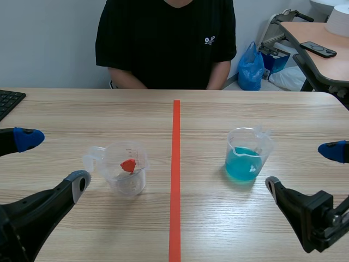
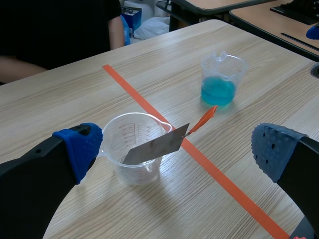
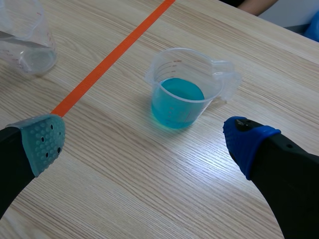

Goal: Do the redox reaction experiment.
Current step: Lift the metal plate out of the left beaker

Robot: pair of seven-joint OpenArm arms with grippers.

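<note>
Bench stock, one moment.

1. Table (image 1: 218, 218): pale wood, with an orange tape line (image 1: 175, 180) running 6 to 12 o'clock down its middle.
2. Clear cup (image 1: 126, 174): upright, at 9 o'clock from the line and near it. Its handle points to 10 o'clock.
3. Blade (image 2: 154, 145): a grey metal sheet leaning in the clear cup, resting on the rim. Its orange handle (image 2: 202, 121) sticks up over the clear cup.
4. Blue cup (image 1: 246, 155): upright, at 3 o'clock from the line, well apart from the clear cup. It is about half full of blue liquid (image 3: 177, 102), and its handle points to 2 o'clock.
5. Left gripper (image 1: 54, 160): raised, at 9 o'clock from the clear cup. The fingers are wide apart and hold nothing. The clear cup and blade sit at its 3 o'clock, just ahead of the gap.
6. Right gripper (image 1: 302, 166): raised, at 3 o'clock from the blue cup. The fingers are wide apart and hold nothing. The blue cup sits at its 9 o'clock, clear of both pads.
7. Person (image 1: 166, 38): in a black shirt, seated at the table's 12 o'clock edge.
8. Keyboard (image 1: 8, 102): at the table's 10 o'clock corner.
9. Blue bag (image 1: 251, 68): on the floor behind the table, at 1 o'clock.
10. Side desk (image 1: 322, 65): at 2 o'clock, with a phone (image 1: 318, 49) on it.
</note>
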